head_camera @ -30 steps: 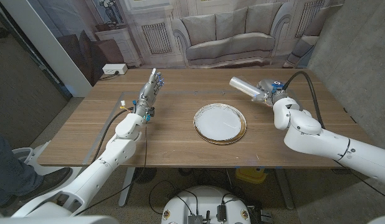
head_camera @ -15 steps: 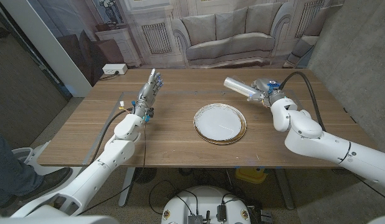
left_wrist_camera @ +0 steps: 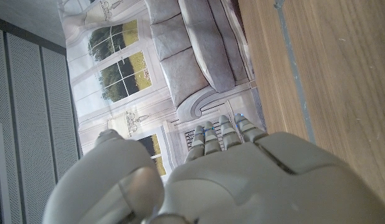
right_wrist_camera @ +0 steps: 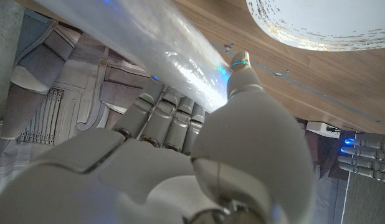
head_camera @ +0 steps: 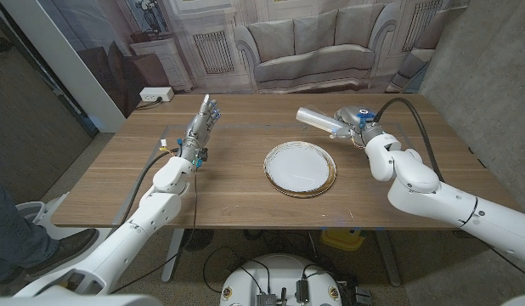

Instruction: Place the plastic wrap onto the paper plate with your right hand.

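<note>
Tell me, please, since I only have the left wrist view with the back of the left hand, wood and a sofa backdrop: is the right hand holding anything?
Observer: Yes. In the head view the right hand grips the clear, shiny roll of plastic wrap, lifted above the wooden table.
Operator: Is the roll over the plate yet?
Observer: No. The round white paper plate with a gold rim lies at the table's middle, and the roll hangs beyond its far right edge.
Operator: How does the hold look up close?
Observer: In the right wrist view the fingers wrap one side of the roll and the thumb presses the other.
</note>
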### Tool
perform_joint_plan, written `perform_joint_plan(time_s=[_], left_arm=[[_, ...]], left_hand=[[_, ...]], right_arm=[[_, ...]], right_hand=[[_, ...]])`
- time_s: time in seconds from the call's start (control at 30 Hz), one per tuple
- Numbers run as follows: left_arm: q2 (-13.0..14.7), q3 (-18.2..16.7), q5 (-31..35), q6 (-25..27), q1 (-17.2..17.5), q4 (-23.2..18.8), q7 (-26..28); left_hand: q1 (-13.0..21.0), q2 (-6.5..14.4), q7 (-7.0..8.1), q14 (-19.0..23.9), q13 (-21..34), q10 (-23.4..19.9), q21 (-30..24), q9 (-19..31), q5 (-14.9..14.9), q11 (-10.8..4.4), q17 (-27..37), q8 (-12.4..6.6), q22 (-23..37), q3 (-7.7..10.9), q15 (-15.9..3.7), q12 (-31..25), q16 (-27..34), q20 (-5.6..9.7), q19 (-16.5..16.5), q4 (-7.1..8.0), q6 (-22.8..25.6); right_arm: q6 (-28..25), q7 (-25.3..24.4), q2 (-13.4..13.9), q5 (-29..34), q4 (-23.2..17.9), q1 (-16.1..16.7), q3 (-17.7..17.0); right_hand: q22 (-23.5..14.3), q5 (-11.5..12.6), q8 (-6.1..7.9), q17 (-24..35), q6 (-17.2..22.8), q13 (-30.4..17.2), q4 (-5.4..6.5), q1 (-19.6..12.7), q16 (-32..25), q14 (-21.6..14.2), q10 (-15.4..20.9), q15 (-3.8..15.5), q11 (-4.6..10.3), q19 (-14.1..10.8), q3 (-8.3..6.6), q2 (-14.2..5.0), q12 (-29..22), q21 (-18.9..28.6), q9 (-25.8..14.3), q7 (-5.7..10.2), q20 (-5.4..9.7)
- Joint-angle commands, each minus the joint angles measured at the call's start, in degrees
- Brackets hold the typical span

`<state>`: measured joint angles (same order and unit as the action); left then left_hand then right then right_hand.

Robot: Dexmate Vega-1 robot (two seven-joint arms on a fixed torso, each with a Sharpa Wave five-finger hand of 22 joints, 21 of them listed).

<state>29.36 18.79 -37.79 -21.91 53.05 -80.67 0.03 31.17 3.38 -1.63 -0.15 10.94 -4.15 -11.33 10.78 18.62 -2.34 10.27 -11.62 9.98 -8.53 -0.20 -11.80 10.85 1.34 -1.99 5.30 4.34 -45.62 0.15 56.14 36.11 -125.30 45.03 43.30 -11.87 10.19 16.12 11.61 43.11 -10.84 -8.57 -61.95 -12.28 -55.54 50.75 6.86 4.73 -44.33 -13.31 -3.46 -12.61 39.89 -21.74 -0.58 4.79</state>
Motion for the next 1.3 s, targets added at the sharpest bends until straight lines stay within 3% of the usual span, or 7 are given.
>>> perform_joint_plan(time_s=[0.03, 0.77, 1.3], left_arm=[[0.3, -0.5, -0.5, -0.4, 0.9, -0.6, -0.2], [0.8, -1.3, -1.0, -1.1, 1.9, -1.1, -0.3], [1.1, -1.8, -1.0, -1.6, 2.9, -1.7, -0.1]], left_hand=[[0.3, 0.3, -0.33, 0.2, 0.0, -0.1, 0.0, 0.2, -0.1, 0.07, 0.2, 0.09, 0.3, -0.38, -0.27, 0.2, -0.1, 0.11, -0.5, -0.11, 0.5], [0.4, 0.4, -0.22, 0.2, 0.0, -0.1, 0.0, 0.2, -0.1, 0.16, 0.2, 0.11, 0.3, -0.68, -0.22, 0.1, -0.1, 0.1, -0.5, -0.08, 0.4], [0.4, 0.5, -0.26, 0.2, 0.0, -0.1, -0.1, 0.2, -0.1, 0.07, 0.2, 0.1, 0.3, -0.85, -0.24, 0.1, -0.1, 0.07, -0.5, -0.07, 0.4]], right_arm=[[4.5, 2.3, -1.3, 4.1, -0.1, 1.7, -1.7], [12.3, 5.7, -4.7, 9.8, 1.1, 2.6, -3.2], [18.5, 7.3, -6.0, 10.4, 1.9, 3.2, -4.5]], right_hand=[[0.0, 0.2, 0.03, 0.1, 11.8, -0.1, 4.15, -3.7, -0.2, -1.7, 3.6, 6.48, 3.31, 0.3, -4.55, -6.28, 0.2, 0.4, 0.0, 8.19, 7.28], [0.1, 0.2, -0.49, 0.2, 12.1, -0.1, 4.04, -3.6, -0.1, -1.6, 3.6, 6.47, 3.44, 0.8, -4.61, -6.26, 0.3, 1.1, -0.1, 8.32, 7.26], [0.2, 0.1, -0.75, 0.1, 12.3, -0.1, 4.18, -3.1, 0.0, -1.5, 4.0, 6.44, 3.39, 1.3, -4.53, -6.17, 0.2, 1.4, -0.3, 8.43, 7.16]])
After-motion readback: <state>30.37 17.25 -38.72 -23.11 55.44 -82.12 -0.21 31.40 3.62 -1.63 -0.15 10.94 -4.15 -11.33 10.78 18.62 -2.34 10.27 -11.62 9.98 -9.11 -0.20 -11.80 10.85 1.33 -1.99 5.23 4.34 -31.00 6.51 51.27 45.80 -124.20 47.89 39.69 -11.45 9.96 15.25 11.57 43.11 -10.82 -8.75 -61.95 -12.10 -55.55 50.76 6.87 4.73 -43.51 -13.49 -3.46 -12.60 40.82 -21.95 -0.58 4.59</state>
